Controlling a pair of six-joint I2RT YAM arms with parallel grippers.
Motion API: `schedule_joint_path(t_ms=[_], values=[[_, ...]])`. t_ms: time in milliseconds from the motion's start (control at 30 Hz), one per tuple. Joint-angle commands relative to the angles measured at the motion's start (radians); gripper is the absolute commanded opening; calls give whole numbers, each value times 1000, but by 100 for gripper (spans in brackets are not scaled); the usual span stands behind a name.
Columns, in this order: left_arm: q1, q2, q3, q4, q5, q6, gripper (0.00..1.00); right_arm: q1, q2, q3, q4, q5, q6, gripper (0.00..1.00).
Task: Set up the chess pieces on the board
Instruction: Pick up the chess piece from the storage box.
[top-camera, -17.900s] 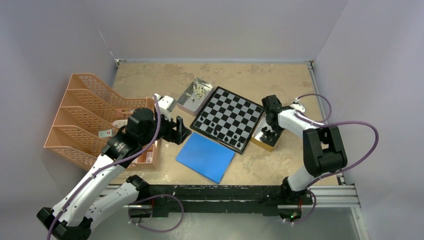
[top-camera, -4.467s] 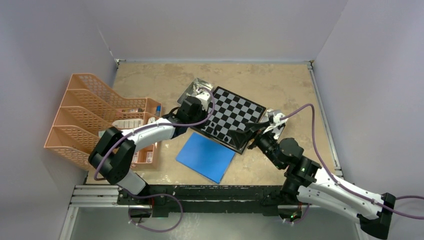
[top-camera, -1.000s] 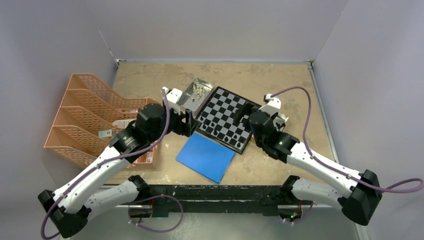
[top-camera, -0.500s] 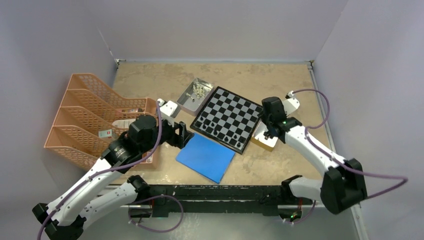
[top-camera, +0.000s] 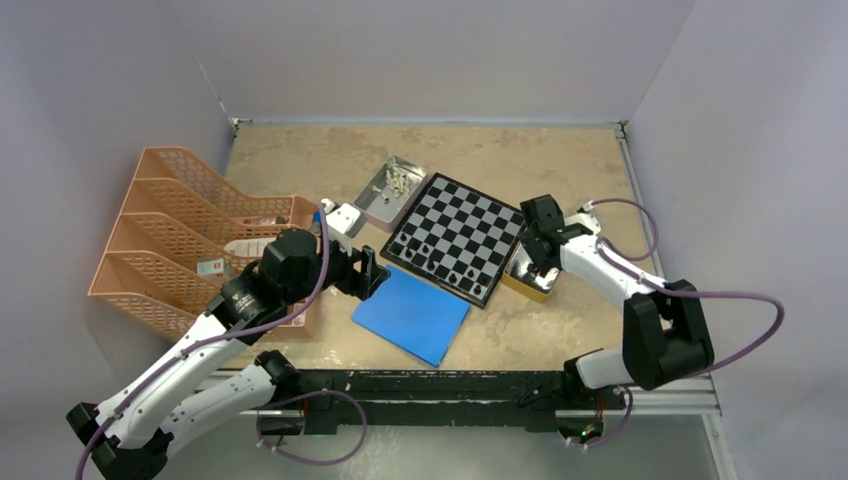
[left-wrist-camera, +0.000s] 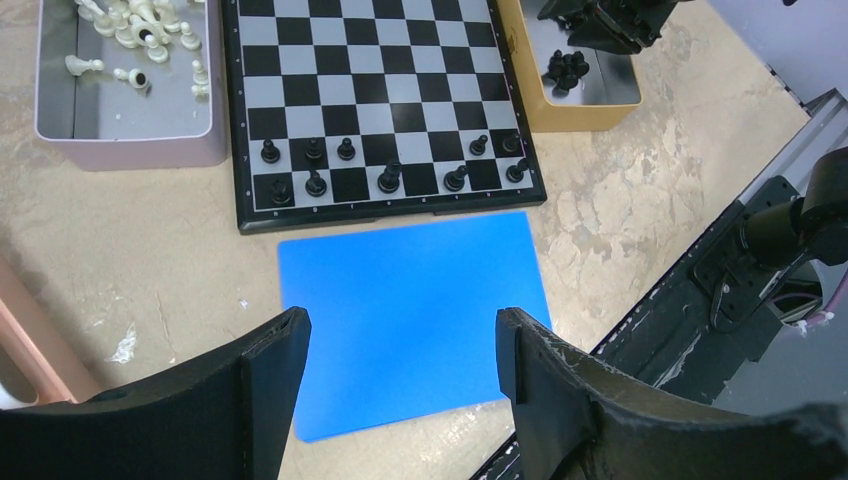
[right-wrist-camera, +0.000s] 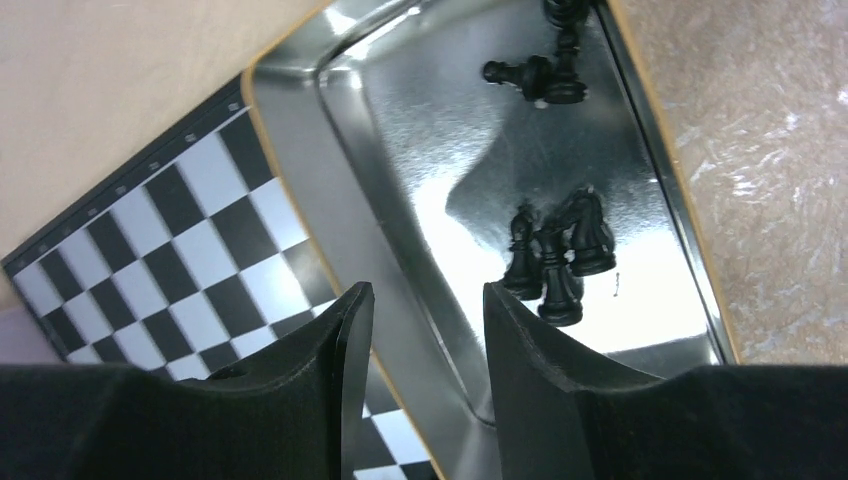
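My right gripper (right-wrist-camera: 428, 300) hangs over the tin (right-wrist-camera: 300, 130), fingers apart and empty, the clustered black pieces (right-wrist-camera: 556, 255) just beside one finger; my left gripper (left-wrist-camera: 400, 335), spread wide, is farther

The right gripper (right-wrist-camera: 428, 297), jaws apart and empty, hangs over the shiny tin (right-wrist-camera: 300, 135). Black chess pieces (right-wrist-camera: 556, 256) cluster by its right rim. The board (right-wrist-camera: 150, 232) lies just beside its left rim.

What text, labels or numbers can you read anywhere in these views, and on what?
Nothing is legible.
Pale marks on the dark border of the black-and-silver checked chessboard: too small to read.
White label with a red spot in the orange mesh file rack: too blurred to read.
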Motion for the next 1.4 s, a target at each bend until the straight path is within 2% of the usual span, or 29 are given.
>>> schedule_joint_path(t_ms=[0,733,933,1367], values=[[-5,-5,5,9,-9,25,68,-23,48,24,-74,23,92,47],[-5,6,3,1,-38,26,68,-50,149,3,-46,-49,114,46],[-5,11,2,0,-44,26,68,-51,161,-3,-26,-58,109,32],[-5,14,0,-3,-51,24,68,-53,124,-11,5,-38,59,20]])
